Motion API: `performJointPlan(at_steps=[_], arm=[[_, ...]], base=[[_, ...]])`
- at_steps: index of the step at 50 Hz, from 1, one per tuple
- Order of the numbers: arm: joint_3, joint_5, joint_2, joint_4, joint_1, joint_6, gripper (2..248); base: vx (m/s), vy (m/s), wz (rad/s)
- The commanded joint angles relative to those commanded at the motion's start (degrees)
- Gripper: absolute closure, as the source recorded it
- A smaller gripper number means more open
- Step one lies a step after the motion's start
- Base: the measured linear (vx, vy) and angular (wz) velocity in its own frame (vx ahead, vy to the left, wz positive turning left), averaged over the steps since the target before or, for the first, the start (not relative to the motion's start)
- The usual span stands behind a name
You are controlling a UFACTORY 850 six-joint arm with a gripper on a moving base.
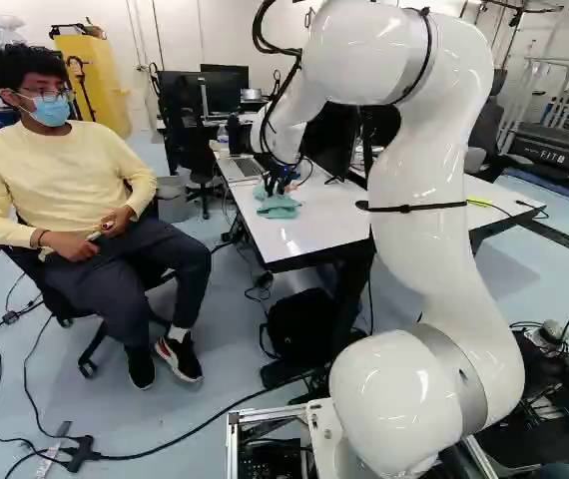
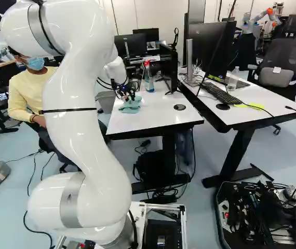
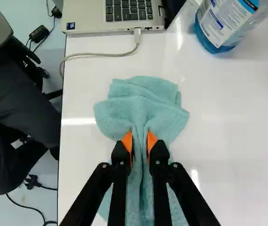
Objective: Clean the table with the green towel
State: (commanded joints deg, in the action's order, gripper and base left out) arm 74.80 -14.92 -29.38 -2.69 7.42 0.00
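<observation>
My gripper is low over the white table, at its left side, about midway to the far end. In the wrist view the gripper is shut on the green towel, with a bunched fold pinched between its orange pads. The towel's folded part spreads out ahead of the fingers, and more cloth runs back beneath them. It lies on the tabletop near the table's left edge.
Ahead of the towel are a laptop with a plugged cable and a spray bottle. Monitors stand farther back. A seated person is left of the table. A second desk holds a keyboard.
</observation>
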Motion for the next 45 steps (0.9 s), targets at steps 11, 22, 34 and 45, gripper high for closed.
performJointPlan(at_steps=[11,22,34,45], arm=[[0.0,0.0,-0.01,0.0,-1.81,0.0,194],[1.85,0.0,-1.37,0.0,-3.52,0.0,194],[5.08,0.0,-3.72,0.0,-4.81,0.0,194],[8.72,0.0,-6.34,0.0,-4.78,0.0,194]], base=[[0.0,0.0,0.0],[0.0,0.0,0.0],[0.0,0.0,0.0],[0.0,0.0,0.0]])
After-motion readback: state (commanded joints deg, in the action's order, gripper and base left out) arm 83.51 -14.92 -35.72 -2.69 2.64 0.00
